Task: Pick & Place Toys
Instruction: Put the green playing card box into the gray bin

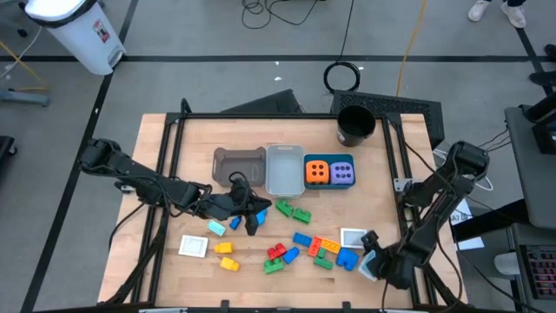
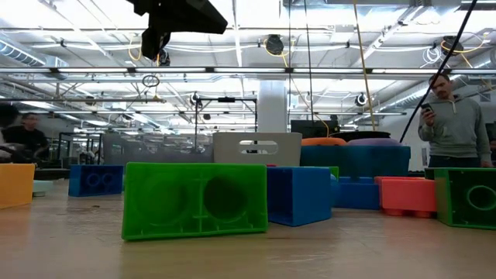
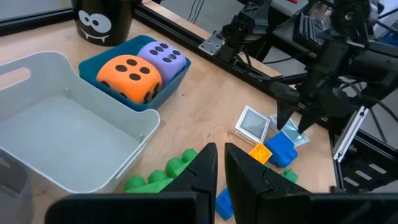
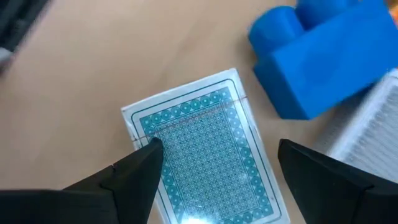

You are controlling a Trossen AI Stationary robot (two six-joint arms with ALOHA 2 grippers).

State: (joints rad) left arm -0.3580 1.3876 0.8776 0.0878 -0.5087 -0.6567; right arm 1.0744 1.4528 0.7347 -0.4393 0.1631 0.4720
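My left gripper (image 1: 250, 214) hangs above the middle of the table, nearly shut and empty. My right gripper (image 4: 217, 163) is open, low over a teal-backed card (image 4: 208, 155) that lies flat on the table near the right front; one finger stands on either side of it. The right gripper also shows in the high view (image 1: 368, 252). A blue brick (image 4: 323, 56) lies just beyond the card. Several coloured bricks (image 1: 300, 248) and a white card (image 1: 194, 246) lie on the table. The orange cube (image 1: 316, 172) and the purple cube (image 1: 342, 173) sit in the teal bin (image 1: 328, 160). My left gripper has no brick between its two fingers. No brick is lifted clear of the table.
A grey bin (image 1: 239, 165) and a clear bin (image 1: 284, 169) stand beside the teal bin at the middle back. A black cup (image 1: 354, 126) stands at the back right. Green bricks (image 3: 161, 174) lie under the left gripper. A person (image 2: 453, 120) stands beyond the table.
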